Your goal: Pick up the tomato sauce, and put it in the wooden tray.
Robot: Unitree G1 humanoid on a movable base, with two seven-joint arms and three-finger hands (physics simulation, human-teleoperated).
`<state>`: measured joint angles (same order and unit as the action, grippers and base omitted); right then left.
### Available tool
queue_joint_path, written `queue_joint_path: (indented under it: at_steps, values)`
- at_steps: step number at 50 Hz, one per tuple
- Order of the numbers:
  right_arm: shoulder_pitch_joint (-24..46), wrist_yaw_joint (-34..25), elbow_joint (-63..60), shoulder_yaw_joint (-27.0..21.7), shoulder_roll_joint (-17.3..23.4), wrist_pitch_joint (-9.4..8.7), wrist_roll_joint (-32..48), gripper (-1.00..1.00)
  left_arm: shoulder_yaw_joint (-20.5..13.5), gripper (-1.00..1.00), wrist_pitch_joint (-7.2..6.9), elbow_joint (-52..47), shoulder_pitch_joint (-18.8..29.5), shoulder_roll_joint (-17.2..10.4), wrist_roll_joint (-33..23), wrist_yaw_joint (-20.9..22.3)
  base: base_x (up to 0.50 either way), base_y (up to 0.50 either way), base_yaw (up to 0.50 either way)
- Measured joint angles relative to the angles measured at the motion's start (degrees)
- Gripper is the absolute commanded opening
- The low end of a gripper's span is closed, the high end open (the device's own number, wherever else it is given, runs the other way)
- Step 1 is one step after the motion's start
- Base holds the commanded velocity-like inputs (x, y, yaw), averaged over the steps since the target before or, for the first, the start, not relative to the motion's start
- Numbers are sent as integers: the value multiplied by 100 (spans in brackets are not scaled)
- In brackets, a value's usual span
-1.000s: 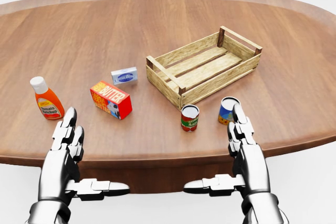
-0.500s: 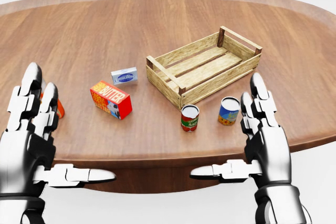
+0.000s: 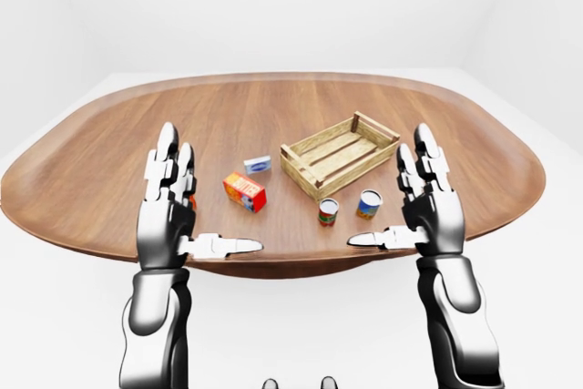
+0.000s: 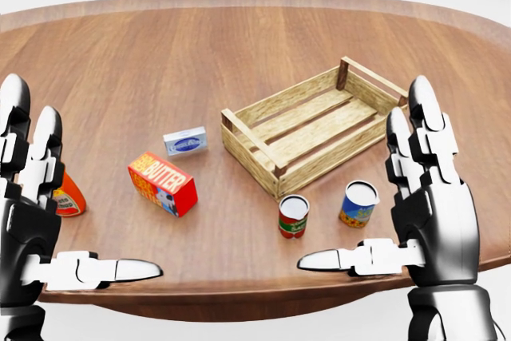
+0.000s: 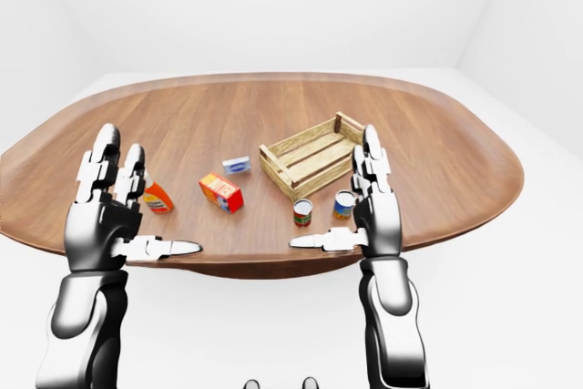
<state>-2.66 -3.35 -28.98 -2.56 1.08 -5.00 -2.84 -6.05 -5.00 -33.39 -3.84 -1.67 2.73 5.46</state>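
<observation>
A: What is shown, and which step is in hand?

B: The reach has not begun. 2 hands are raised over the near edge of the table (image 4: 239, 45), palms facing inward. On the left hand (image 4: 32, 221) and the right hand (image 4: 427, 205) the fingers are extended upward and held close together, with each thumb stretched sideways toward the other; nothing is grasped.

A: Where is the tomato sauce located?

B: The tomato sauce (image 5: 156, 197), a red and green can, is seen right of centre near the front of the table, in full view of the head camera. It appears upright, and the top is visible. The wooden tray (image 4: 311, 129) lies just behind it, right of centre.

A: What is called for next?

B: The right hand is to be lowered beside the can with fingers parted. The near rim of the tray is to be cleared during the carry.
</observation>
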Motion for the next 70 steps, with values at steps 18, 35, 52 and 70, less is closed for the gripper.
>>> queue_joint_path:
  at_steps: [18,35,52,70]
  values:
    - [-27,-45,-152,-81,4,0,-29,100,-159,100,0,-154,30,-16,66,42,50,0,0]
    - [-16,-46,-111,-101,6,0,-20,100,-227,100,0,-199,62,-33,101,43,50,0,0]
    - [6,-27,-80,-98,6,0,-14,100,-240,100,0,-210,78,-37,107,46,23,0,0]
    - [-43,-55,-118,-53,20,0,51,100,-228,100,0,-232,50,-19,97,59,0,30,0]
